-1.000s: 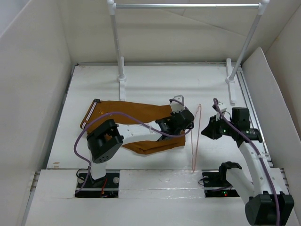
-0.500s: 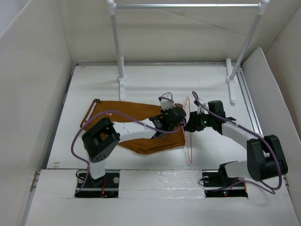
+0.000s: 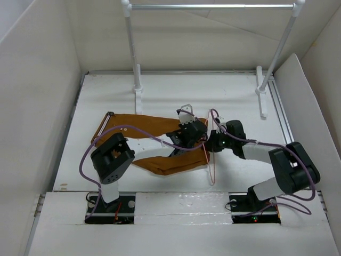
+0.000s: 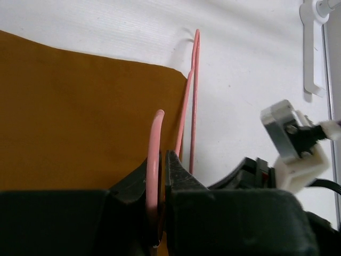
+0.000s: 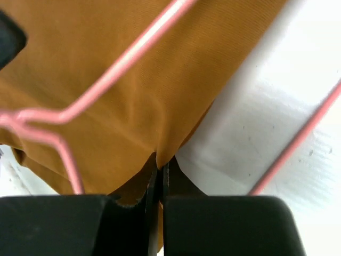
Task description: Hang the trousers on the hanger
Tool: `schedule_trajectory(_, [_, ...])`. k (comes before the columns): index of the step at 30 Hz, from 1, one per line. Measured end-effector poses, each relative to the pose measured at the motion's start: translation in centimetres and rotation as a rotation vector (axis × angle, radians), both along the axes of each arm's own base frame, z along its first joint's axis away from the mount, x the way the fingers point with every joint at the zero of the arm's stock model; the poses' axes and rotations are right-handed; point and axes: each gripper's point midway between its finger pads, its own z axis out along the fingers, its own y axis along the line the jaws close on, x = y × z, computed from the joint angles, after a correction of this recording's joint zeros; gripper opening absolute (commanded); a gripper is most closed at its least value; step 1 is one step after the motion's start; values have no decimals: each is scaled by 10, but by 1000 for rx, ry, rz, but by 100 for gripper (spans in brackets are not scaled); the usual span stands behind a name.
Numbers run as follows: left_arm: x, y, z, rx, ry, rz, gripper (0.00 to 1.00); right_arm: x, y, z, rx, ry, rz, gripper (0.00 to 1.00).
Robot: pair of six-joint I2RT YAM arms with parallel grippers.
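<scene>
On your left in the overhead view, the trousers (image 3: 141,125) lie flat on the tabletop (image 3: 240,96). Their striped waistband trim (image 3: 103,128) is at the left end, and the rust-brown cloth runs right toward the middle. The left arm reaches across that cloth, with its purple cable (image 3: 85,160) looping out beside it.

The left claw (image 4: 159,161) sits over the right end of the trousers. In your left wrist view it is pinching the hanger (image 4: 195,80): the fingers are pressed onto a curved piece of the pink wire. The hanger's long thin wires run away from the claw along the edge of the cloth and end over bare white tabletop. From overhead, the hanger stands along the right edge of the trousers, between the two claws.

Just right of the hanger is the right claw (image 5: 159,169), close beside the left one. In your right wrist view its fingers are pressed together on a fold at the edge of the trousers, with the cloth drawn down into the pinch. In that view one pink wire crosses over the cloth in front of it, and another slants over the bare tabletop to the right.

Well beyond both claws, at the back, the silver rail (image 3: 213,6) spans two white posts.
</scene>
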Motion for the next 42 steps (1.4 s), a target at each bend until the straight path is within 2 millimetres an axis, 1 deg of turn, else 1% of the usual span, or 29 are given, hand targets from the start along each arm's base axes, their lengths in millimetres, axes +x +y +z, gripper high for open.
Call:
schedule_trajectory(2, [1, 6, -2, 12, -1, 1, 0, -1, -4, 6, 13, -8, -19, 0])
schedule_trajectory(4, [2, 11, -1, 23, -10, 0, 0, -3, -10, 20, 26, -30, -32, 0])
schedule_trajectory(5, [2, 15, 1, 30, -16, -2, 0, -2, -17, 31, 30, -54, -46, 0])
schedule_trajectory(8, [3, 29, 6, 61, -38, -1, 0, 5, -43, 66, 29, -144, -103, 0])
schedule_trajectory(10, [4, 41, 9, 81, -51, 5, 0, 9, -63, 81, 13, -179, -146, 0])
schedule_trajectory(11, [4, 48, 11, 94, -56, 8, 0, 10, -73, 84, -2, -188, -164, 0])
schedule_trajectory(14, [7, 71, 12, 127, -66, 22, 0, 9, -101, 84, -50, -172, -211, 0])
schedule_trajectory(16, [8, 81, 13, 147, -73, 29, 0, 4, -117, 80, -64, -147, -242, 0])
schedule_trajectory(20, [8, 95, 19, 182, -93, 28, 0, -1, -150, 76, -81, -126, -319, 0])
schedule_trajectory(23, [6, 99, 23, 204, -107, 16, 0, -3, -166, 69, -87, -90, -342, 0])
schedule_trajectory(25, [5, 102, 24, 237, -117, -2, 0, -1, -170, 64, -82, -64, -338, 0])
schedule_trajectory(28, [5, 103, 25, 264, -124, -18, 0, 1, -170, 57, -71, -34, -327, 0])
schedule_trajectory(30, [3, 101, 25, 282, -133, -41, 0, 3, -170, 54, -67, -26, -327, 0])
schedule_trajectory(33, [-1, 90, 31, 305, -154, -103, 0, 7, -168, 51, -69, -29, -314, 0])
schedule_trajectory(36, [0, 75, 43, 319, -170, -150, 0, 10, -165, 47, -69, -22, -307, 0])
schedule_trajectory(39, [1, 68, 49, 331, -168, -172, 0, 12, -166, 46, -72, -21, -314, 0])
schedule_trajectory(40, [1, 67, 49, 337, -166, -175, 0, 12, -167, 46, -75, -20, -316, 2])
schedule_trajectory(41, [2, 67, 49, 342, -161, -175, 0, 12, -167, 45, -78, -19, -319, 7])
schedule_trajectory(42, [2, 67, 49, 347, -159, -177, 0, 11, -167, 45, -81, -17, -318, 15])
